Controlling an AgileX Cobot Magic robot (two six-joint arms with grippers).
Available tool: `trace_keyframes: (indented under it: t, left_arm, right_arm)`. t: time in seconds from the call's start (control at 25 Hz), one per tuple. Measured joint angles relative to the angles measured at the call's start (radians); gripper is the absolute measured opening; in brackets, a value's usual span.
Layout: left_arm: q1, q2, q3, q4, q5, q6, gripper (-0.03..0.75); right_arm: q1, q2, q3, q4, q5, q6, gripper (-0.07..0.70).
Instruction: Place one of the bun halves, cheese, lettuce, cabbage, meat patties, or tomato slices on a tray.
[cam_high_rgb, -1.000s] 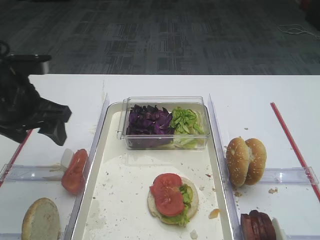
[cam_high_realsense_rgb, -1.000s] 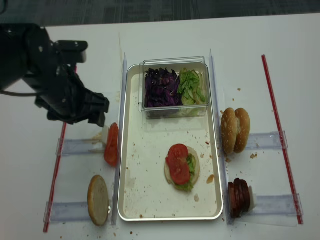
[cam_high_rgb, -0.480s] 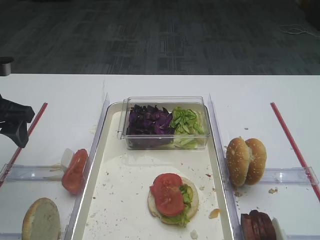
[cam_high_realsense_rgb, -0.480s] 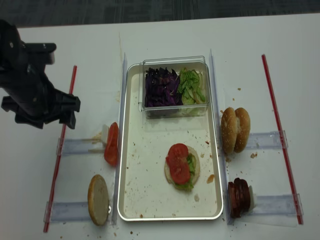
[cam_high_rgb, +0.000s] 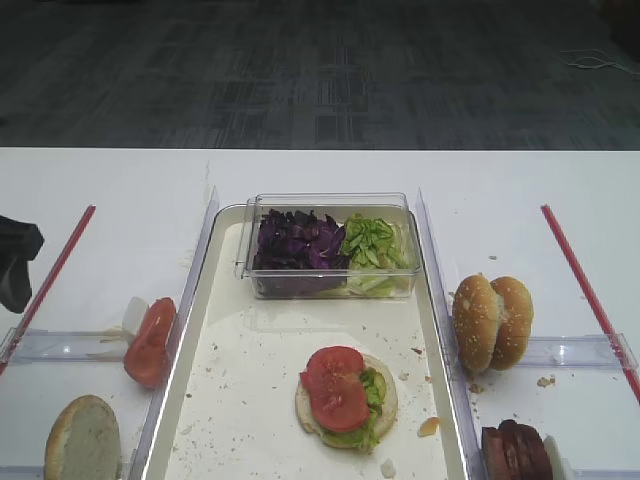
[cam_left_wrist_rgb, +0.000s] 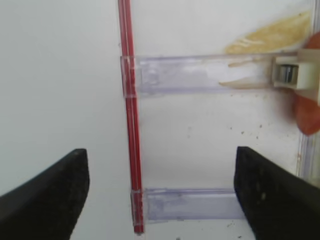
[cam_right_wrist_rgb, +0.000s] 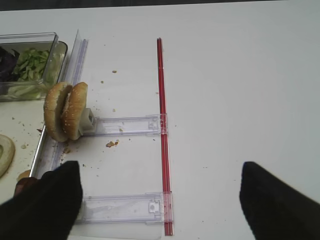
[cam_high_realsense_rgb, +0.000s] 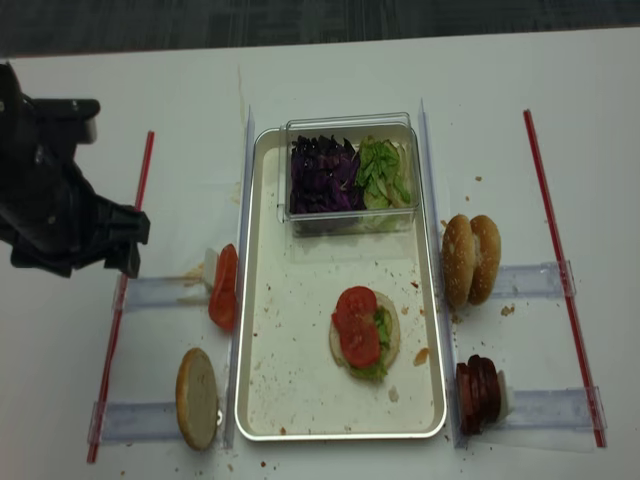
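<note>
**Left pincer spread wide and empty, tomato slices just to its right**

The large white rectangular tray with a raised rim sits mid-table, speckled with crumbs. On it lies a partly built burger: a pale round bun base topped with green lettuce strips and two glossy red tomato slices. A small clear plastic box at the tray's far end holds dark purple chopped cabbage beside more green leaf.

The relation that matters — the spare red tomato slices stand on edge in a clear plastic holder strip just outside the tray's left rim, their faces turned left and right, their line running along the strip. The black left gripper hangs over the table to the left of them, beyond a thin red line marked on the white tabletop; in its wrist view the slices show only at the far right edge. A tan bun half stands on edge nearer the front of the table, below the slices.

The left gripper's fingers stand spread wide apart, holding and touching nothing. The right gripper is likewise spread and empty, on the far side near the seeded bun halves and the dark reddish-brown meat patties — so the left arm looks the nearer to the tomato.
</note>
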Motion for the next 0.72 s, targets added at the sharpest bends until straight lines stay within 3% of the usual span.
trace_keyframes:
  t: [0.48,0.72]
  left_arm:
    - [0.0,-0.38,0.322,0.009,0.05,-0.052,0.578]
    - [0.0,-0.576,0.404,0.012,0.104,-0.056,0.578]
  right_arm:
    - [0.0,0.0,0.0,0.0,0.0,0.0,0.663]
    - [0.0,0.0,0.0,0.0,0.0,0.0,0.663]
